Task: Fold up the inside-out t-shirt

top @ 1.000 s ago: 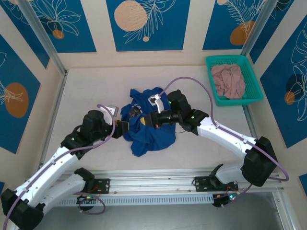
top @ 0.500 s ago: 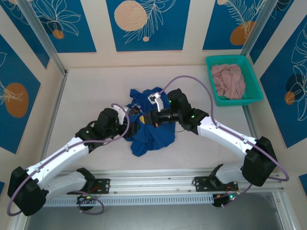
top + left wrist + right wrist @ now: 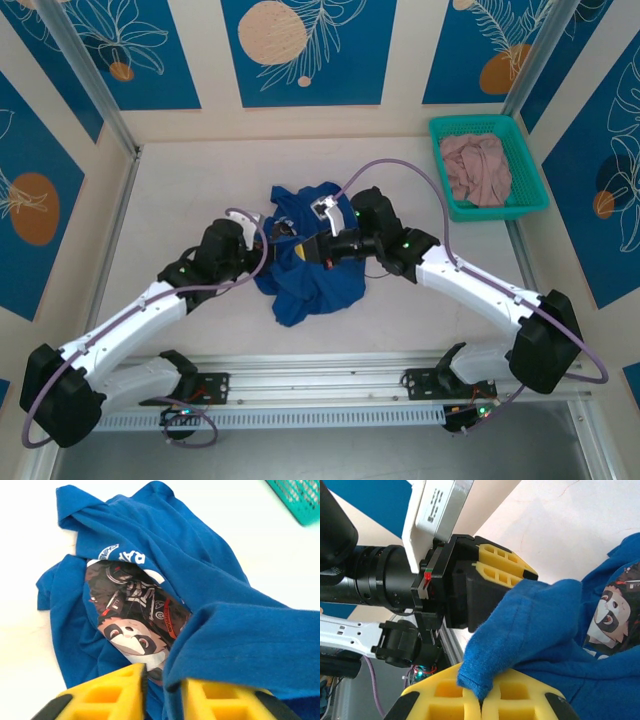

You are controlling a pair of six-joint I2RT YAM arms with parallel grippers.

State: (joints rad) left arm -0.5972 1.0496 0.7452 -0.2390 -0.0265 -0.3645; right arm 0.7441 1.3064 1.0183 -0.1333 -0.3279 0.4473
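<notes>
white letters, seemingly "ra", stand on the inside-out t-shirt (image 3: pixel 210 585), partly hidden.

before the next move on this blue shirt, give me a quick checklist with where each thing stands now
1. Grip of the right tool on the t-shirt: ok, pads shut on a fold.
2. Grip of the left tool: ok, a fold sits between its narrow jaws.
3. Gap between the two tools: cannot tell, they sit very close at the same bunch of cloth.
4. The t-shirt lying flat for folding: not ok, it is heaped, with the print showing inside the bunch.
5. The pink garment out of the way: ok, it lies in the green basket.
</notes>
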